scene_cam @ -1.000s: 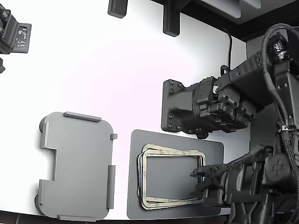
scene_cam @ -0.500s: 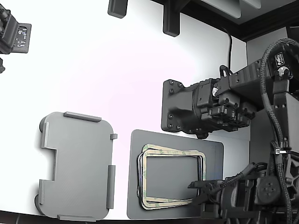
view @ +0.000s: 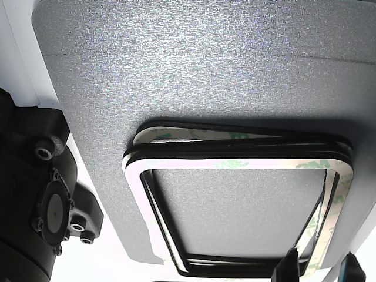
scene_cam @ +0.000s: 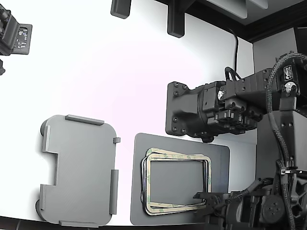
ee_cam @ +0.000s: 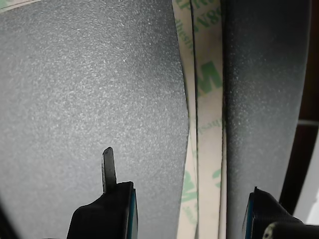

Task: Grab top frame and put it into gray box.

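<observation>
A stack of tan frames with green blotches lies on a dark gray plate. The top frame is uppermost, its hollow centre showing the plate. My gripper is at the stack's lower corner on the exterior view's right. In the wrist view the gripper is open and straddles the top frame's side strip, one thin fingertip inside the hollow and the other outside. The other view also shows the top frame and the gripper. The gray box sits empty at the exterior view's left.
My own black arm's bulky base stands just beyond the dark plate. Black fixtures stand at the table's far edge, and a black device is at the exterior view's upper left. White tabletop separates box and plate.
My gripper has slid down the right side of the frame stack toward the exterior view's bottom edge. The frames, plate and gray box have not moved.
</observation>
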Available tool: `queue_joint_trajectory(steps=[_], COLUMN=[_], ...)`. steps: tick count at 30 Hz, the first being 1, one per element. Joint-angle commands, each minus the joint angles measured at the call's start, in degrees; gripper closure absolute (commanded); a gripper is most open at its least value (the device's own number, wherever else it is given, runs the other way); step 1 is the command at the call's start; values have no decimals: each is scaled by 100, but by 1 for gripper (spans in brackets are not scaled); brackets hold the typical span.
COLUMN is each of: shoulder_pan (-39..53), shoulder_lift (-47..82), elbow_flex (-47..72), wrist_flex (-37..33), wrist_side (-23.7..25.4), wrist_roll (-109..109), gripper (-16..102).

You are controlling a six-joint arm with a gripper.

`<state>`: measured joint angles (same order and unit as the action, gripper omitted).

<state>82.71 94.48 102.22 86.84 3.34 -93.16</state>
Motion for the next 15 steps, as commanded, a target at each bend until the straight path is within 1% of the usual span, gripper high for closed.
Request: queue_joint_trajectory(steps=[1, 5, 15], shoulder_pan=[-35, 9, 211], shoulder_lift=[9, -105, -255], elbow_flex=[-237, -378, -308], wrist_flex=[-9, 9, -149], wrist_side=[-9, -44, -9], wrist_roll=[44, 114, 352], gripper=[-4, -3, 8])
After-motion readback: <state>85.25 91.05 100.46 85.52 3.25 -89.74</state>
